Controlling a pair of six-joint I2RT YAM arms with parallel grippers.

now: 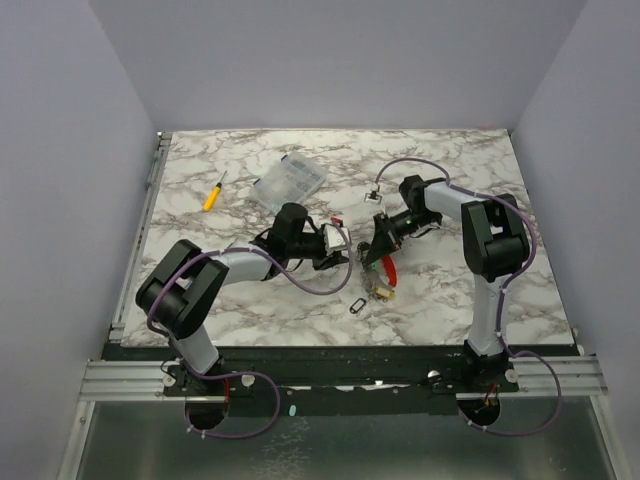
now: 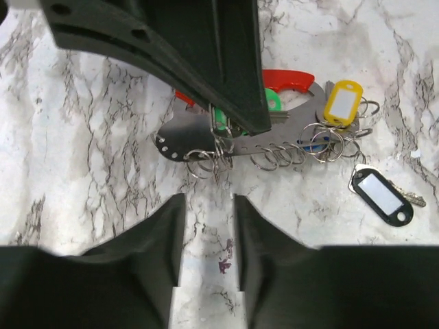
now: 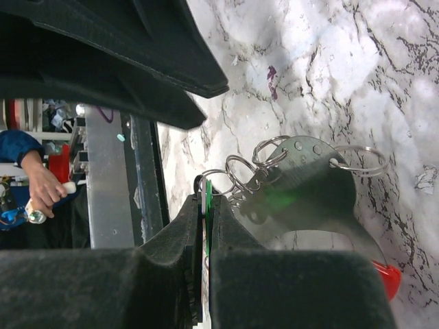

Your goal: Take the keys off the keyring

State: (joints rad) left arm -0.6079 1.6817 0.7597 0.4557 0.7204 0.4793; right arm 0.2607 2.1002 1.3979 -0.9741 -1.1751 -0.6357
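The keyring (image 2: 278,137) is a silvery holed plate with a red arc (image 2: 288,77) and several small split rings, lying on the marble. Yellow (image 2: 342,101) and blue (image 2: 315,145) tagged keys hang on it. My right gripper (image 3: 207,195) is shut on the green tag (image 3: 208,186), seen edge-on between its pads, with a ring of the keyring (image 3: 309,192) just beyond. My left gripper (image 2: 209,202) stands open just short of the rings, with bare marble between its fingers. A black-tagged key (image 2: 382,195) lies loose to the front left, off the keyring.
A yellow-handled screwdriver (image 1: 213,193) and a clear plastic box (image 1: 288,180) lie at the back left. The loose black tag (image 1: 358,305) lies in front of the grippers. My right wrist camera (image 1: 375,195) sits behind the right gripper (image 1: 378,250).
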